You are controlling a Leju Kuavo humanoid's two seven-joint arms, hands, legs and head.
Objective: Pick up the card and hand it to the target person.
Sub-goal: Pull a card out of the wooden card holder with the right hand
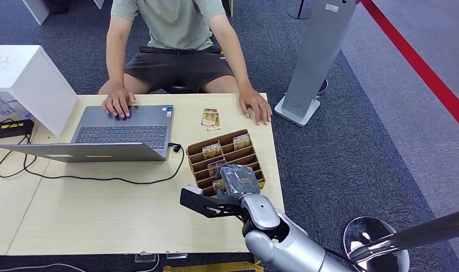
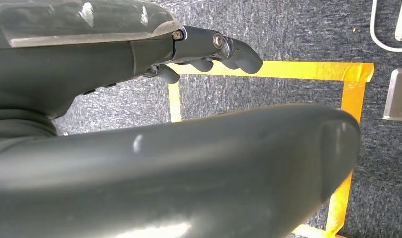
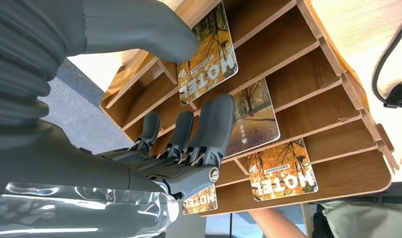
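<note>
A brown wooden card rack [image 1: 200, 152] stands on the table's right side, with several autumn-print "HOTEL" cards in its slots. My right hand [image 1: 237, 180] hovers over the rack's near rows. In the right wrist view its thumb [image 3: 154, 29] touches the top edge of one card [image 3: 209, 59], while its fingers [image 3: 216, 119] reach into the slot on the card's other side. The card still sits in the rack [image 3: 338, 89] and is straddled, not clamped. The person [image 1: 176, 34] sits across the table with one hand on the laptop and the other on the table. My left hand [image 2: 209, 49] hangs over the floor holding nothing.
An open grey laptop [image 1: 111, 136] with a black cable [image 1: 102, 178] takes the table's left half. Two loose cards [image 1: 210, 118] lie near the person's hand [image 1: 255, 107]. A white box [image 1: 23, 79] stands at far left and a grey post [image 1: 315, 62] beyond the table's right edge.
</note>
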